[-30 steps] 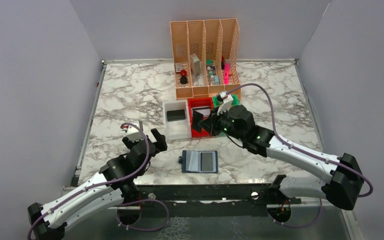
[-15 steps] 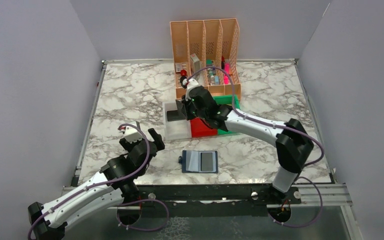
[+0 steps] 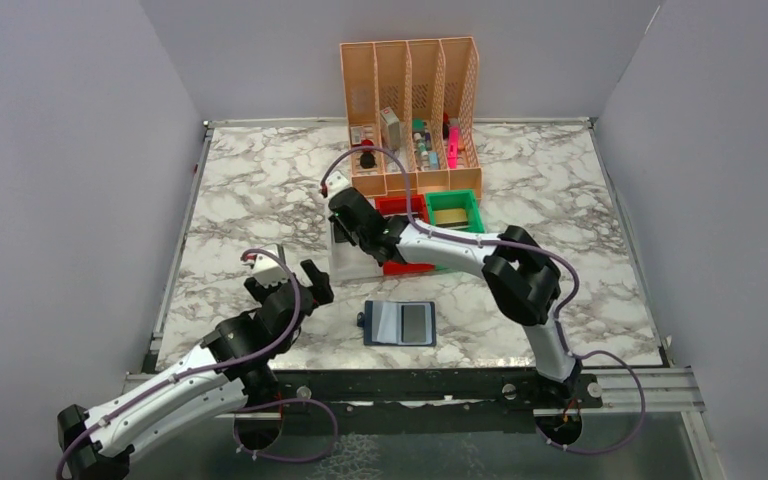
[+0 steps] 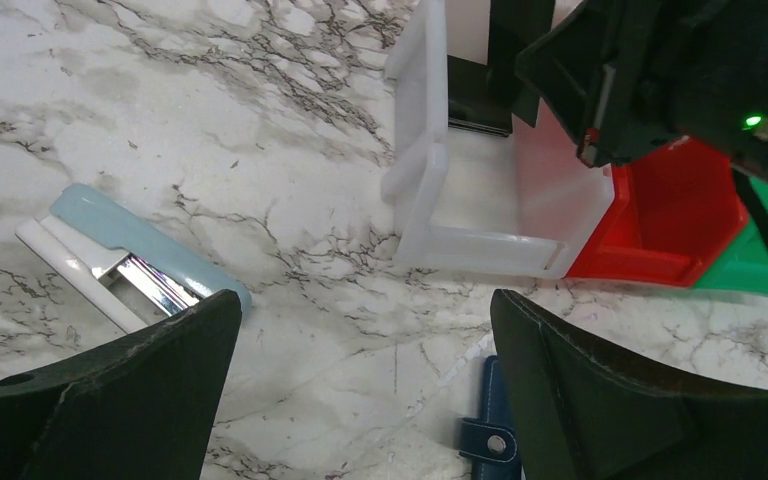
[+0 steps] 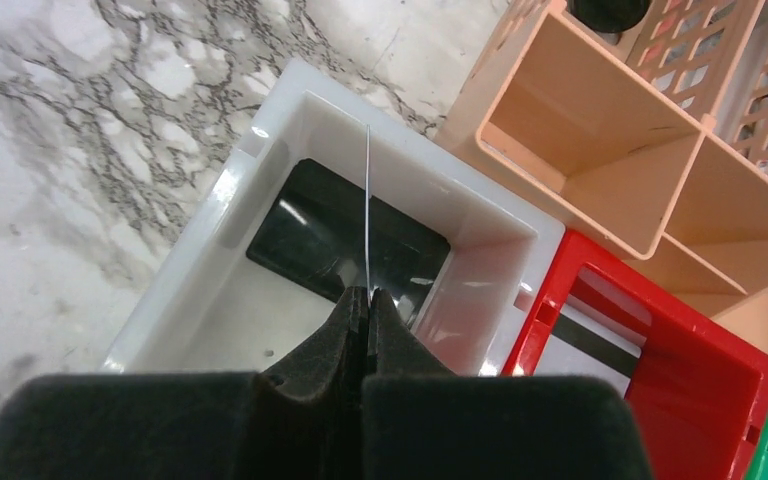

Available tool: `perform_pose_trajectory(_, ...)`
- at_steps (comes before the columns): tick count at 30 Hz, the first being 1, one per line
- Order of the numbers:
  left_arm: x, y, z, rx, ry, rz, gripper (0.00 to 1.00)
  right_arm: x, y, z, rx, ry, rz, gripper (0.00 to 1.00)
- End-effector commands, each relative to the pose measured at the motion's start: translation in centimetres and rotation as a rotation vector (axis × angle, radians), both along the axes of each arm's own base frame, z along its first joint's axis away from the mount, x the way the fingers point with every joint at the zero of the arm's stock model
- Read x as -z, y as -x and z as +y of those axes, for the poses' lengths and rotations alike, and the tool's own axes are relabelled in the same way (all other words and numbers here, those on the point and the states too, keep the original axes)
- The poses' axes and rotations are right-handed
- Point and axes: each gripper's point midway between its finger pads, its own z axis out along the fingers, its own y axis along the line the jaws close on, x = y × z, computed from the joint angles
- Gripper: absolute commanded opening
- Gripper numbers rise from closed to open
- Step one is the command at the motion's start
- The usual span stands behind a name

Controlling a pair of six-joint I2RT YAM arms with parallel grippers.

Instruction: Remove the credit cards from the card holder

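Note:
The card holder lies open and flat near the table's front, dark blue with greyish pockets; its snap tab corner shows in the left wrist view. My right gripper is shut on a credit card, seen edge-on as a thin line, above the white bin. In that bin lies a black card. From above, the right gripper hovers over the white bin. My left gripper stands open left of the holder, nothing between its fingers.
A red bin holding a striped card sits beside the white one, then a green bin with a gold card. The orange file rack stands behind. A light blue stapler lies by the left gripper.
My right arm has swung left from the red bin to above the white bin, still carrying the card. The left arm has barely moved.

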Motion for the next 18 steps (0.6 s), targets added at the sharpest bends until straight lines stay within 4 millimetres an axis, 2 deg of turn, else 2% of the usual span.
perform_pose_trajectory(1,-0.6,0.1,0.2,-0.008,0.048,-0.029,0.99,0.1,-2.2,-1.1,0.061,0.159,-0.131,0.01)
perform_pose_trajectory(5,-0.7,0.2,0.5,-0.02,0.066,-0.039,0.99,0.7,-2.6,-1.0,0.064,0.227,-0.172,0.01)
perform_pose_trajectory(12,-1.0,0.4,0.7,-0.029,0.082,-0.041,0.99,2.2,-2.5,-0.2,0.015,0.246,-0.163,0.03)
perform_pose_trajectory(18,-1.4,0.6,1.0,-0.033,0.117,-0.057,0.99,3.5,-2.0,0.6,-0.037,0.237,-0.124,0.12)
